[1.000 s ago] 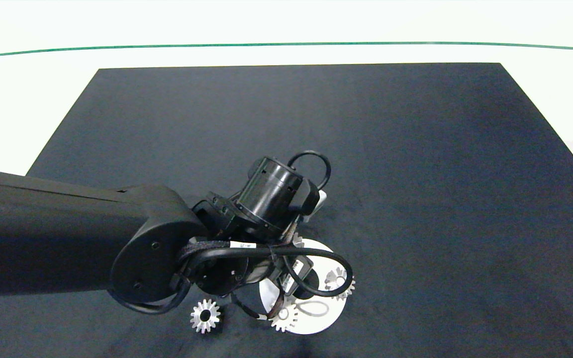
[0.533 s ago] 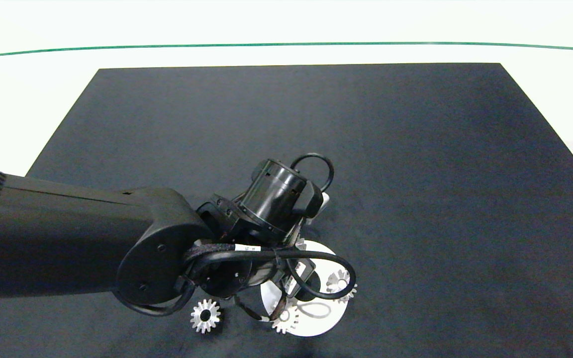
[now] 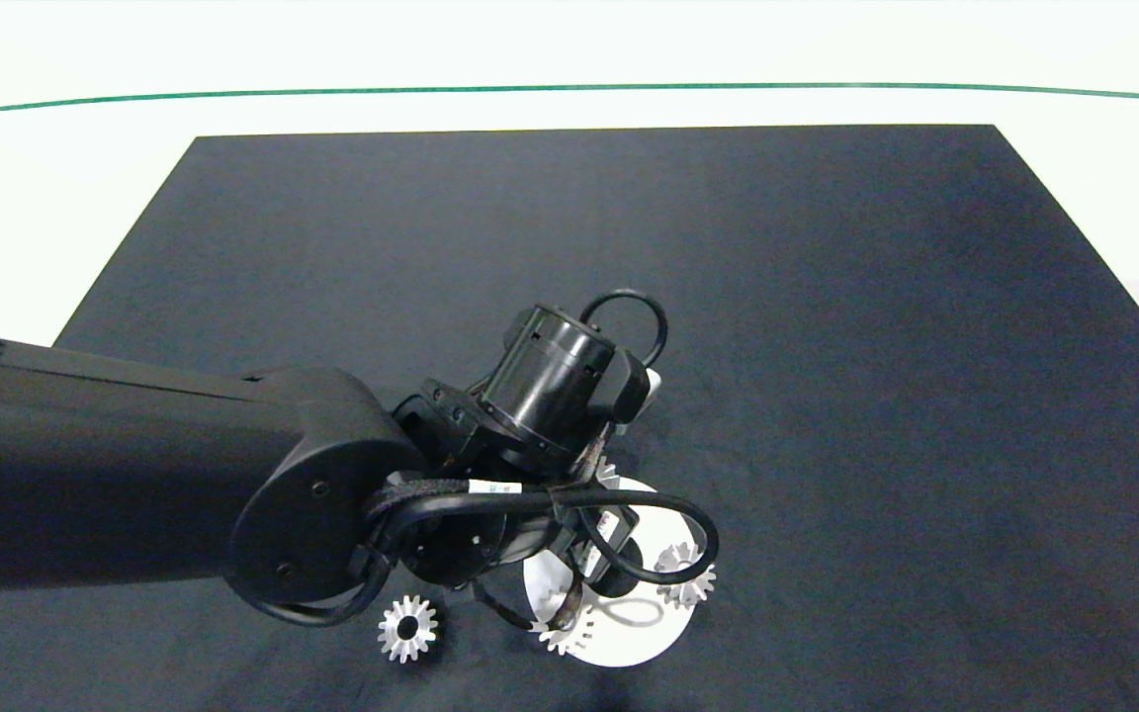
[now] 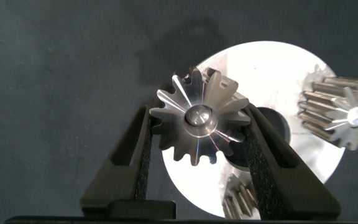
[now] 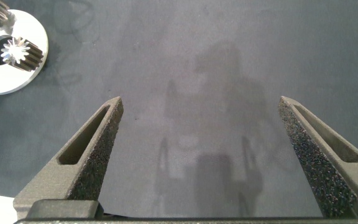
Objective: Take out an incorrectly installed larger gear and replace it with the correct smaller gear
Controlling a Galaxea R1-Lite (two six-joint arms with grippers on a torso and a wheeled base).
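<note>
Left gripper (image 4: 197, 134) positioned low over the near part of the black mat (image 3: 827, 297), above the far edge of the white round base plate (image 3: 644, 643); fingers (image 4: 143, 155) closed against opposite sides of the larger gear (image 4: 197, 121), pointed star-like teeth pressed into the foam pads, small centre hole facing the wrist camera. In the head view, larger gear almost wholly hidden under the left wrist and its cable loop. Two further gears seated on the base plate: one at the right side (image 3: 685, 576), one at the near-left edge (image 3: 569, 633). Smaller gear (image 3: 407, 628) flat on the mat, just left of the base plate, apart from it, wide bore upward. Right gripper (image 5: 210, 155) out of the head view, held above bare mat with jaws spread wide and nothing between them; base plate visible far off in its wrist view.
</note>
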